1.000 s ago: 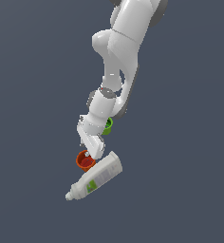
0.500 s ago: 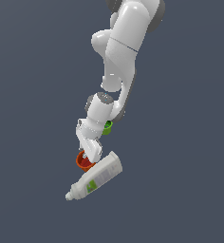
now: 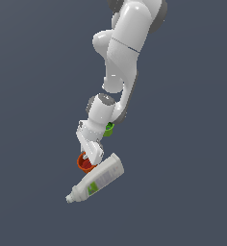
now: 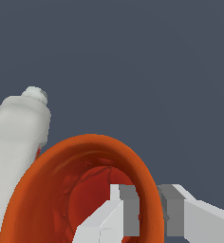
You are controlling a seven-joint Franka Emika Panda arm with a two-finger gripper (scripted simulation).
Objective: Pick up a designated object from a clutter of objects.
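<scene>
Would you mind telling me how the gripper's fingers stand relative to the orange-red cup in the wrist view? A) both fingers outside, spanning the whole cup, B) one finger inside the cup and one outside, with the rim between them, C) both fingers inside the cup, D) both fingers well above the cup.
B: in the wrist view one finger sits inside the orange-red cup and the other outside its wall, so the gripper straddles the rim.
</scene>
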